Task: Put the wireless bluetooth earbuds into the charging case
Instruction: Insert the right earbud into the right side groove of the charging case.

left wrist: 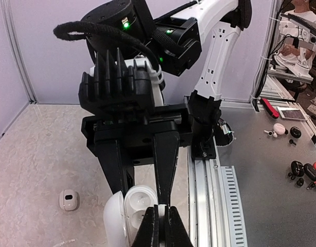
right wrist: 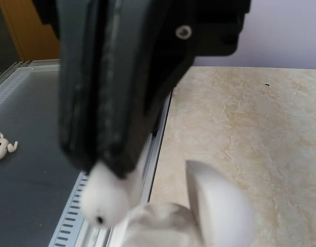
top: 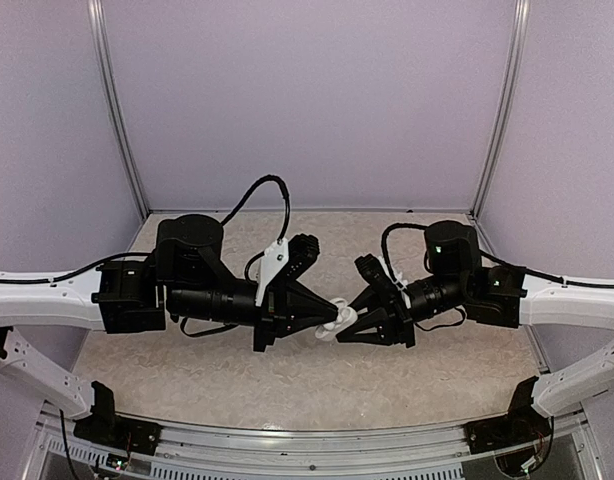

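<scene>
Left wrist view shows the charging case (left wrist: 133,205) off the bench (left wrist: 34,144), open with lid leaning left and hollow facing up, rim pinched by the right gripper, the left gripper (right wrist: 104,167) clamping an earbud (right wrist: 99,199) just above; a white pod (left wrist: 69,199) lies aside.

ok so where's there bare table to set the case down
Crowded mid-table, where the left tool with an earbud meets the right tool holding the open case. Bare table in front of them up to the near rail, and behind them up to the back wall.
</scene>
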Robot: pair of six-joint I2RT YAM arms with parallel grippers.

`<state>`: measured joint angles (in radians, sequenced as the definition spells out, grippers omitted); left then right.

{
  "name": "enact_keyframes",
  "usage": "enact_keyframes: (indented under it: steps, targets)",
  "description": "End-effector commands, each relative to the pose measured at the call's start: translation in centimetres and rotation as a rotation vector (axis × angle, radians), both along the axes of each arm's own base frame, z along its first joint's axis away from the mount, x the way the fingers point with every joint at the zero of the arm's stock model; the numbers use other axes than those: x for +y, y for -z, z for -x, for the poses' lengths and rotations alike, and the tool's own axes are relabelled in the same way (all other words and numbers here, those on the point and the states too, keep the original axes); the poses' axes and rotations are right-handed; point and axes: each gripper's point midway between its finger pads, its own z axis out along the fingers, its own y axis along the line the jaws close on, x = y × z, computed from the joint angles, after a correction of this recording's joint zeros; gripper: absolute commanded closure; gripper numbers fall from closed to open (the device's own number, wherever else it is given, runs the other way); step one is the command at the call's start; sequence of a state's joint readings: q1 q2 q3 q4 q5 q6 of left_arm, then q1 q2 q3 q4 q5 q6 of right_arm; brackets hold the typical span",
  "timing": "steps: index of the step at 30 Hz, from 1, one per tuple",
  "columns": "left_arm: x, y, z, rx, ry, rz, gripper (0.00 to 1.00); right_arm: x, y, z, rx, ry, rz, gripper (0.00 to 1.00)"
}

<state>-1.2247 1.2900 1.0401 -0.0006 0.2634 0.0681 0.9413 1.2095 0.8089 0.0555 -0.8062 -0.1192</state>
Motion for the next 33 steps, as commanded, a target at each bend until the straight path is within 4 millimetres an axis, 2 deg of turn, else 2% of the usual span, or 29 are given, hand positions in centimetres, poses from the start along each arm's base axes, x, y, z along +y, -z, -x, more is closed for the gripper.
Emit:
enact_keyframes:
  steps: [1, 13, 24, 33]
  targets:
    - [-0.4, -1.5, -0.3, -0.035, -0.016, 0.028, 1.0, 0.5, -1.6, 0.5, -0.025, -0.034, -0.034, 0.99]
    - [-0.8, -0.4, -1.1, -0.028, -0.054, 0.009, 1.0, 0.5, -1.8, 0.6, -0.03, -0.033, -0.032, 0.99]
    - [-0.4, -1.5, -1.5, -0.042, -0.082, 0.036, 1.0, 0.5, -1.0, 0.3, -0.021, -0.016, -0.013, 1.0]
    - [-0.9, -1.1, -1.4, -0.025, -0.071, 0.042, 1.0, 0.8, -1.2, 0.2, -0.016, -0.017, -0.013, 1.0]
